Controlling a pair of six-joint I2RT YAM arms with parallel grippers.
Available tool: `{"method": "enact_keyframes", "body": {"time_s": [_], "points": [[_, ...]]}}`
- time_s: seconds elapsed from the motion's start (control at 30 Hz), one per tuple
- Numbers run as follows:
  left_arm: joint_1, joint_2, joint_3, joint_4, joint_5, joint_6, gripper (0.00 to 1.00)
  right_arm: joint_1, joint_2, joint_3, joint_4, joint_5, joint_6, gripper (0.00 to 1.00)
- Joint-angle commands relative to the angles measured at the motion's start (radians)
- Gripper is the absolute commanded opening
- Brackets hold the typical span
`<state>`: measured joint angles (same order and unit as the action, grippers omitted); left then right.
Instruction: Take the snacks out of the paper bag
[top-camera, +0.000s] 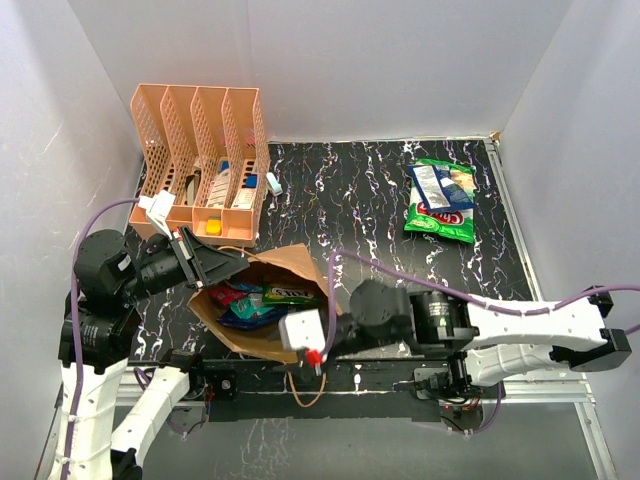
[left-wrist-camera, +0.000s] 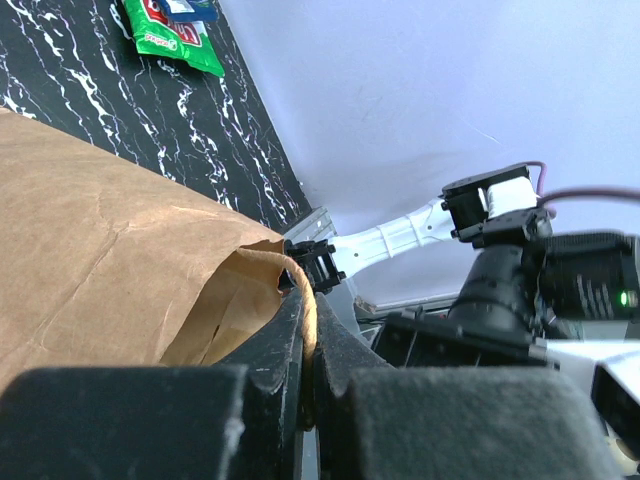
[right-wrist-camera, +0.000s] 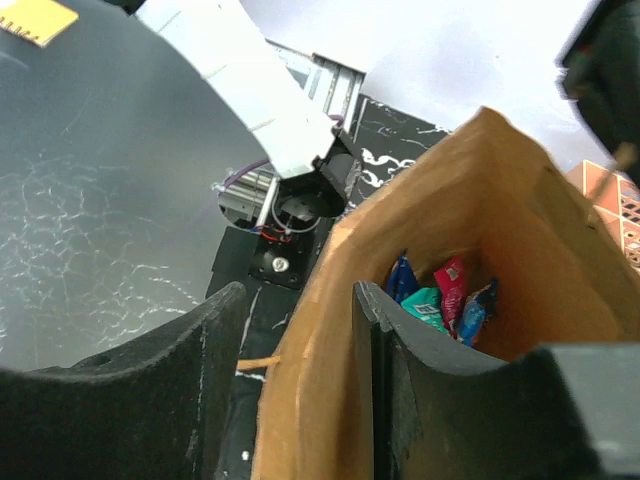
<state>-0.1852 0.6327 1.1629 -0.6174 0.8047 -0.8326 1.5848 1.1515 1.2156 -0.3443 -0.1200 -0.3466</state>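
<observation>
- We see the left end effector (left-wrist-camera: 307, 318) clamped shut on a handle of the paper bag (top-camera: 288, 264). One twisted handle (left-wrist-camera: 306, 285) is pinched between its fingers.
- The paper bag stands on the tabletop (top-camera: 350, 200) between the two end effectors. Its mouth gapes open just to the right of the left end effector.
- The right end effector (right-wrist-camera: 298, 300) stands astride the near wall of the paper bag, with one finger outside and the other inside the mouth against the paper.
- Its jaws are apart. We see a gap between the outer finger and the paper, so it grips nothing.
- The snacks (right-wrist-camera: 440, 300) lie deep in the paper bag, just beyond that inner finger. They include a red packet (right-wrist-camera: 452, 278), a teal packet (right-wrist-camera: 425, 308) and dark blue ones beside them.
- A green bag (top-camera: 440, 215) lies flat on the tabletop well away from both end effectors, out past the right one. A smaller white and blue packet (top-camera: 432, 185) rests on top of it.
- An orange file organizer (top-camera: 200, 150) stands just beyond the left end effector.
</observation>
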Motion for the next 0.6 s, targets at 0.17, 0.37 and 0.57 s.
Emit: {"method": "enact_keyframes", "body": {"time_s": [0.17, 0.37, 0.57], "points": [[-0.001, -0.016, -0.001, 0.038, 0.060, -0.011, 0.00, 0.139, 0.115, -0.071, 0.103, 0.641, -0.126, 0.40], [0.000, -0.019, -0.007, 0.029, 0.069, -0.006, 0.00, 0.097, 0.153, -0.210, 0.325, 0.726, -0.085, 0.50], [0.000, -0.004, 0.019, -0.017, 0.084, 0.036, 0.00, -0.006, 0.208, -0.229, 0.372, 0.681, -0.050, 0.50]]}}
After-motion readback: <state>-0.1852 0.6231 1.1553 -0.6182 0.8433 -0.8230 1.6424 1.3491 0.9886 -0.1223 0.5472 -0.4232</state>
